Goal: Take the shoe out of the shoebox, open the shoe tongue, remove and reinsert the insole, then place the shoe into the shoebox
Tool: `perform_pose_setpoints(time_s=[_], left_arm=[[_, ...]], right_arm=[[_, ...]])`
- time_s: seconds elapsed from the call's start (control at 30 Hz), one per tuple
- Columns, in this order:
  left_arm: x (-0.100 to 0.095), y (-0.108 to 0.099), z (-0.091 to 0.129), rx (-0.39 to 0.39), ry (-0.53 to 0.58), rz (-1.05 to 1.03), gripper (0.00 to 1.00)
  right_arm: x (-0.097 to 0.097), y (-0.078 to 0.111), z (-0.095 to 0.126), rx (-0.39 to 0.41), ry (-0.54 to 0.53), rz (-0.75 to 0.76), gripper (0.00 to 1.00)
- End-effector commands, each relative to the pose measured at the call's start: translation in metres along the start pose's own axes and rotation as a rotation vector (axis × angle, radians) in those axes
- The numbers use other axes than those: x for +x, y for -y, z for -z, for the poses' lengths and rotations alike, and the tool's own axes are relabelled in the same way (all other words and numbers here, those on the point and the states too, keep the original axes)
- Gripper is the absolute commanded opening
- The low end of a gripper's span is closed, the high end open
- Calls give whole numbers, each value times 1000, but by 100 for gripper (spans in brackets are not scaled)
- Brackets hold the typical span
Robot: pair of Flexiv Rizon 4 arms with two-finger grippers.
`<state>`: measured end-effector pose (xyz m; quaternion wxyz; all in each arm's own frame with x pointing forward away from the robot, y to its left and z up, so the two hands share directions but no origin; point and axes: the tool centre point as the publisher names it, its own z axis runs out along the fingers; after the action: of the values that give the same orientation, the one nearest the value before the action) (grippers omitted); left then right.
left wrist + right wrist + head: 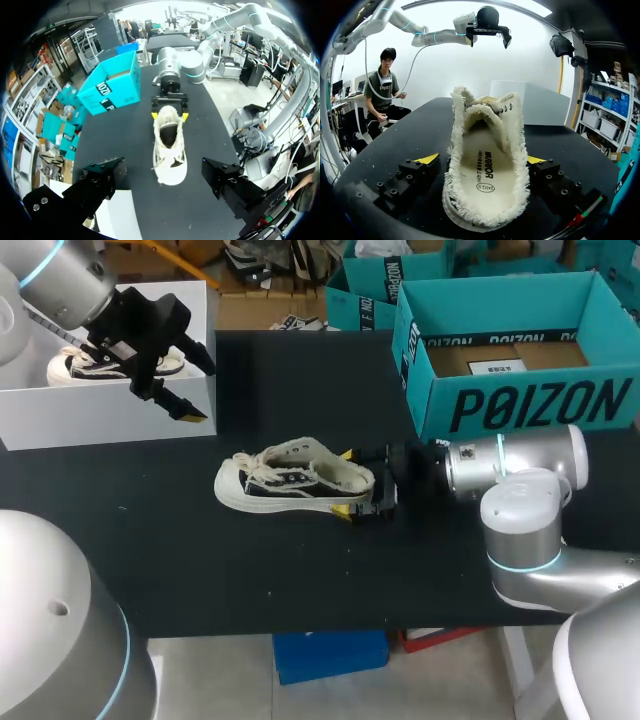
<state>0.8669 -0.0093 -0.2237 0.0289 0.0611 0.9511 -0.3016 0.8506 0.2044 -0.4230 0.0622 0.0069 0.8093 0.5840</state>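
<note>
Firmly, the right gripper [343, 483] is clamped on the heel of the shoe [290, 480], one yellow-tipped finger pressed against each side of it. The shoe sits upright on its sole near the middle of the table [300, 580], with its toe toward the left edge and its heel toward the right edge. It is outside the shoebox [520, 405]. From the right wrist, the shoe's frayed pale collar gapes wide between the fingers [420, 172], and the insole [485, 175] lies flat inside. The laces and tongue are bunched toward the toe.

The right arm comes in low from the right edge, level with the tabletop. Beyond it, the teal shoebox stands open at the far right corner, well apart from the shoe.

The left gripper [198, 388] hangs above the far left corner with its fingers spread wide and nothing between them. Under it a white box [100, 415] holds a second shoe [70, 365]. From the left wrist, the shoe on the table lies ahead of that gripper, toe nearest.
</note>
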Motion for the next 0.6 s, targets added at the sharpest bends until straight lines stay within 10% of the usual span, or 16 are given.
perform_pose_setpoints(time_s=[0.03, 0.6], left_arm=[[0, -1, -1, 1, 3, -2, 100], [0, -1, -1, 1, 3, -2, 100]], right_arm=[[-5, 4, -13, -7, -7, 0, 100], [-3, 16, -8, -14, 6, -31, 100]])
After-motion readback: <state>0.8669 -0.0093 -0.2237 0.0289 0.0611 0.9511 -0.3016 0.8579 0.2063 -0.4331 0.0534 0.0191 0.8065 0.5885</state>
